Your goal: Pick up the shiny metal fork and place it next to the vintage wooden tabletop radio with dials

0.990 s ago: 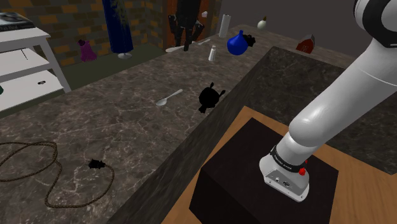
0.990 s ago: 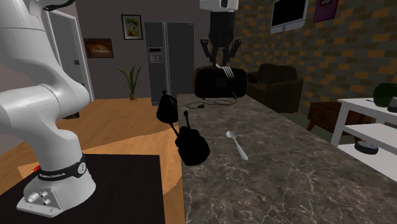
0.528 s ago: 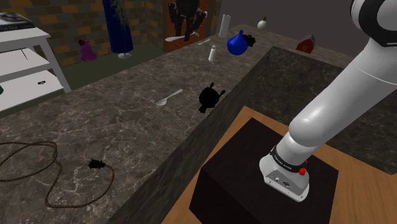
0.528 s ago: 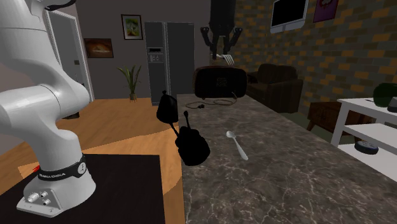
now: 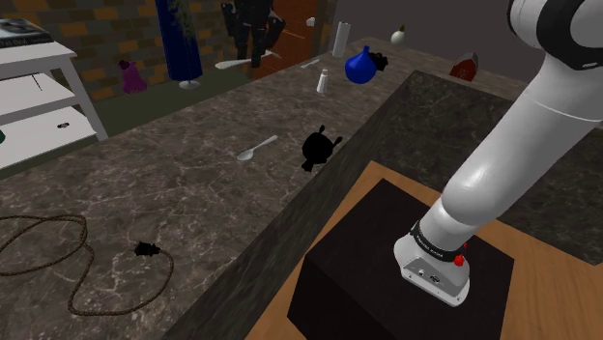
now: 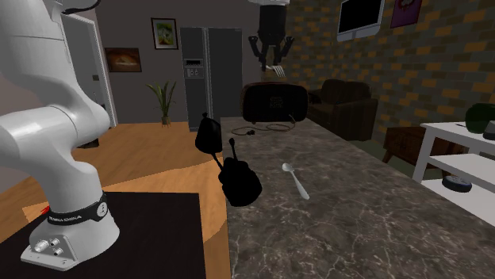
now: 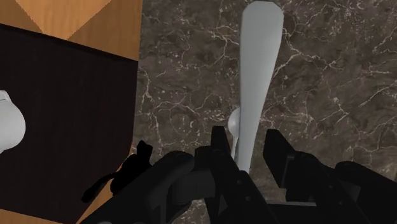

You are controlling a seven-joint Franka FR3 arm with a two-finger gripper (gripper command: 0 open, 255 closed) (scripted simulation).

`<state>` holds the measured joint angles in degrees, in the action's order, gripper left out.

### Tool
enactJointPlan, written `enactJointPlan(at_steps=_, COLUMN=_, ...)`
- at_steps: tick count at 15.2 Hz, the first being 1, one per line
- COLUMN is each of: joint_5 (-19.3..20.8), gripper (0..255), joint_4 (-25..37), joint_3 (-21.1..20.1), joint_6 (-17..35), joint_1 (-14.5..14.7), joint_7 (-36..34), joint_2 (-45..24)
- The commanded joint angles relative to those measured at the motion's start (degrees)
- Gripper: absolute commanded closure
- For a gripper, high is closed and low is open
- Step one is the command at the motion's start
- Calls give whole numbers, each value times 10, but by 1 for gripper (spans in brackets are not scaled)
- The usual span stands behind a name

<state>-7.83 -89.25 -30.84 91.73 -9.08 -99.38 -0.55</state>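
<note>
My black gripper [image 5: 253, 50] hangs high above the far end of the dark marble counter [image 5: 145, 193], shut on a pale grey fork [image 5: 235, 64]. In the second exterior view the gripper [image 6: 274, 60] is above the dark radio [image 6: 274, 101] at the counter's far end, and the fork [image 6: 278, 70] sticks out sideways below the fingers. In the wrist view the fork's handle [image 7: 257, 76] runs out from between the two fingers of the gripper [image 7: 249, 159], which clasp it, with the marble far below.
A white spoon [image 5: 257, 148] and a black figurine [image 5: 317, 147] lie mid-counter. A blue vase [image 5: 359, 66] and a white cup [image 5: 325, 80] stand farther back. A cable [image 5: 58, 261] coils at the near end. White shelves [image 5: 39, 87] stand beside the counter.
The gripper has carried the fork upward and toward the shoulder view's left. In the second exterior view it now sits higher above the radio.
</note>
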Motion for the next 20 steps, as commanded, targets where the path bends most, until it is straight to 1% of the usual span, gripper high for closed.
enactJointPlan(at_steps=1, joint_5=9, gripper=255, joint_4=15, joint_3=-17, joint_6=3, joint_1=18, joint_7=-35, joint_2=-15)
enactJointPlan(at_steps=6, joint_5=52, gripper=255, joint_4=78, joint_3=-53, joint_6=1, joint_1=70, joint_7=-121, joint_2=-77)
enactJointPlan(at_steps=9, joint_5=86, gripper=255, joint_4=130, joint_3=-70, joint_6=-7, joint_1=111, joint_7=-173, joint_2=-125)
enactJointPlan(at_steps=12, joint_5=126, gripper=255, joint_4=195, joint_3=-79, joint_6=-23, joint_1=163, joint_7=-222, joint_2=-180)
enactJointPlan(at_steps=16, joint_5=181, gripper=255, joint_4=309, joint_3=-79, joint_6=-59, joint_1=247, joint_7=-276, joint_2=-263)
enactJointPlan(at_steps=20, joint_5=168, gripper=255, joint_4=245, joint_3=-80, joint_6=-15, joint_1=227, joint_7=-271, joint_2=-242)
